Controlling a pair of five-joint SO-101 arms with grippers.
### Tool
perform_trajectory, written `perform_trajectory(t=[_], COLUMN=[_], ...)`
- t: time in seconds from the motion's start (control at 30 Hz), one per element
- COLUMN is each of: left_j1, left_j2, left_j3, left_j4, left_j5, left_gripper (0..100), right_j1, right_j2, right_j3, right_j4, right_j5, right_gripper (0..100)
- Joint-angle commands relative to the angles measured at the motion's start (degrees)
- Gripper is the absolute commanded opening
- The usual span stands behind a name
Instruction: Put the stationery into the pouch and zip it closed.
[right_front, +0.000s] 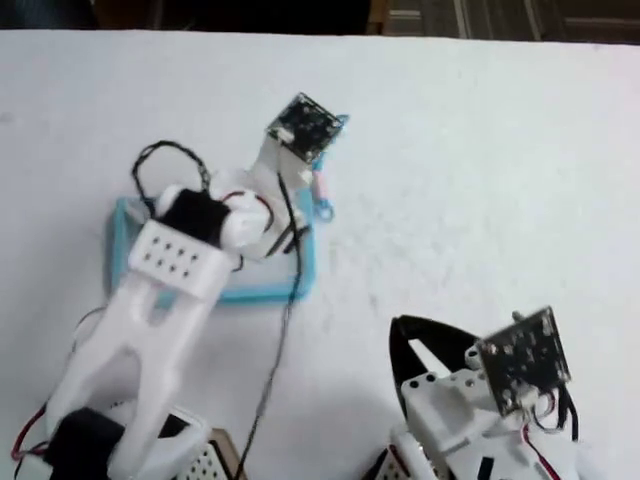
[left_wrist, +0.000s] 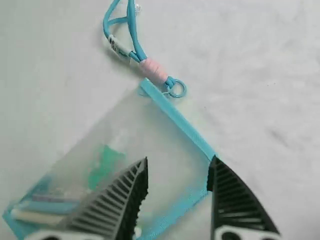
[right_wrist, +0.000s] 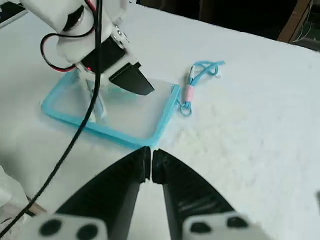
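Left tool (left_wrist: 180, 162) spread, poised over the clear blue-edged pouch (left_wrist: 150, 135); pouch lies flat on the white counter (right_front: 480, 150), about 9 o'clock from centre in the high view; stationery (left_wrist: 102, 167) inside it; blue strap (left_wrist: 122, 30) off its 1 o'clock corner; right tool (right_wrist: 150, 152) pressed together at 5 o'clock, well apart from the pouch.

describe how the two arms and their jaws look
Both arms are white plastic with black motor blocks. The left arm carries a plate dotted with holes, thin red and black wires, and a long black cable. The right arm has red wiring too. Each wrist bears a dark square camera board. The jaws are black and taper to points; both left jaws are ribbed.
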Motion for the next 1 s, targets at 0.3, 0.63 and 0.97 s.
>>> perform_trajectory(t=[0.3, 0.63, 0.97], left_j1=[-11.5, -24.6, -27.3], left_j2=[-38.0, -74.2, -81.4], left_j3=[22.2, 61.0, 77.0], left_j4=[1.4, -18.5, -19.3], left_j5=[5.2, -2.3, -2.2], left_gripper=[2, 3, 12], right_j1=[2.5, 19.4, 20.6], right_j2=[-15.0, -17.8, -17.9], right_j3=[18.2, 43.9, 61.9], right_j4=[-6.8, -26.9, -29.1], right_j5=[4.3, 16.0, 16.0], right_gripper=[1.7, 1.7, 1.7])
